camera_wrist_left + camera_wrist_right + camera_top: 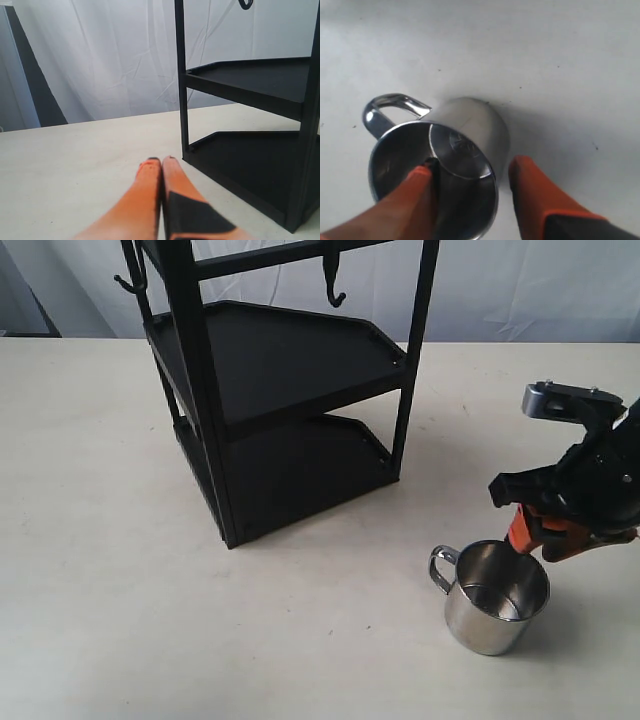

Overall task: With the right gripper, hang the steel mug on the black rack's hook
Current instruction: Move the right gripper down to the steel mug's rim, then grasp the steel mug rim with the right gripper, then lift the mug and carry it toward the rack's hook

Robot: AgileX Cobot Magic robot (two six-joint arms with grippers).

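Observation:
The steel mug (495, 600) stands upright on the table, its looped handle (441, 567) pointing left toward the black rack (280, 360). My right gripper (530, 540) is at the mug's right rim and open. In the right wrist view one orange finger (415, 195) is inside the mug (470, 130), and the other finger (535, 195) is outside the wall with a small gap. A hook (333, 285) hangs from the rack's top bar, high above the mug. My left gripper (161, 161) is shut and empty, well above the table beside the rack (250, 80).
A second hook (130, 280) sticks out at the rack's upper left. The rack's two tray shelves (290, 455) hold nothing. A white curtain (520, 280) closes off the back. The pale table (120, 590) runs wide to the left and front.

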